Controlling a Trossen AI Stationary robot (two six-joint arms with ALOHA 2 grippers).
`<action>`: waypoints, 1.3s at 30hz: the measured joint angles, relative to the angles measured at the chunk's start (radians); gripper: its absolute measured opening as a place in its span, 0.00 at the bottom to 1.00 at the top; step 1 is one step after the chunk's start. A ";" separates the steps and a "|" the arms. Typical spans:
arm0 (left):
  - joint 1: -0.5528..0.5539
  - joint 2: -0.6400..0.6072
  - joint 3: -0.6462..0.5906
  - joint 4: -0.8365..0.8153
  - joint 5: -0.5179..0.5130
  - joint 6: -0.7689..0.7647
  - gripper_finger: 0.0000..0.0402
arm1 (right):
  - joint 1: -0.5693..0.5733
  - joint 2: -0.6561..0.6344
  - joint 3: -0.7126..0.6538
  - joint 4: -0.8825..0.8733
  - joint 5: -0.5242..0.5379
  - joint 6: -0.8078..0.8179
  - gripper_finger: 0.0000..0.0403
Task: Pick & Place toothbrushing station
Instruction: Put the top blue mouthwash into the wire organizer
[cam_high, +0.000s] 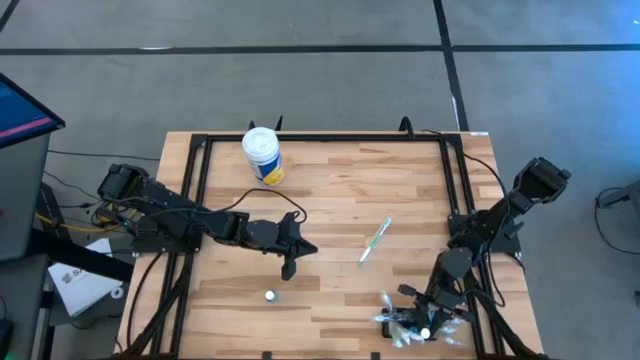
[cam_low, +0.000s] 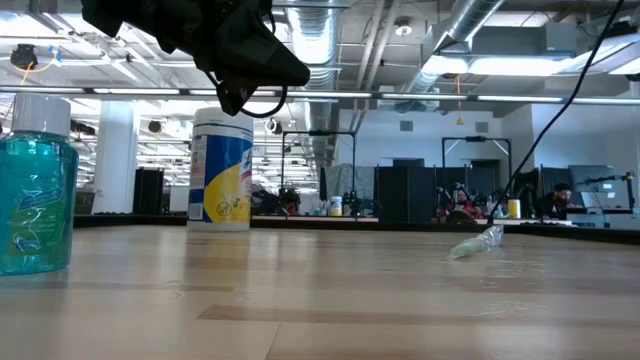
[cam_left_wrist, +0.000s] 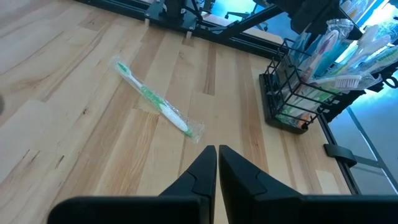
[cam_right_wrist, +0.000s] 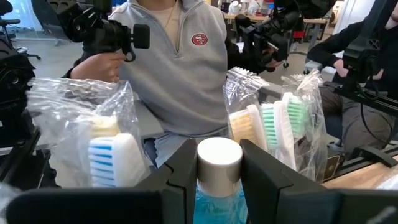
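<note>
The toothbrushing station (cam_high: 398, 322) is a black wire holder (cam_left_wrist: 287, 102) at the table's near right, filled with wrapped toothbrushes (cam_right_wrist: 273, 127) standing upright. A blue bottle with a white cap (cam_right_wrist: 219, 158) stands among them. My right gripper (cam_high: 426, 318) is at the station, its fingers closed on that cap (cam_right_wrist: 219, 149). My left gripper (cam_high: 290, 266) is shut and empty above the table's middle, also seen in the left wrist view (cam_left_wrist: 217, 152). A green wrapped toothbrush (cam_high: 375, 240) lies flat on the table between the two grippers. My right gripper pinches the white cap's two sides (cam_right_wrist: 202, 163) between its two fingers (cam_right_wrist: 186, 171). The fingers come roughly level from the table's far right side. The bottle stands upright among the toothbrushes. Its lower part is hidden by my gripper.
A white-lidded yellow-and-blue tub (cam_high: 262, 155) stands at the far left-centre. A second blue bottle with a white cap (cam_low: 35, 195) stands near the front edge (cam_high: 270, 295). A black frame (cam_high: 320, 138) rims the table. A person holding handles (cam_right_wrist: 168, 56) stands beyond the near edge.
</note>
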 joint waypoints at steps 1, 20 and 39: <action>0.000 0.000 0.000 0.000 0.000 0.000 0.03 | 0.000 0.000 0.000 -0.003 0.000 0.000 0.21; 0.000 0.000 0.000 0.000 0.001 0.000 0.03 | -0.008 0.000 0.000 -0.016 -0.002 0.019 0.21; 0.000 0.000 0.000 0.000 0.002 0.007 0.03 | -0.008 -0.116 -0.003 -0.166 0.011 0.005 0.21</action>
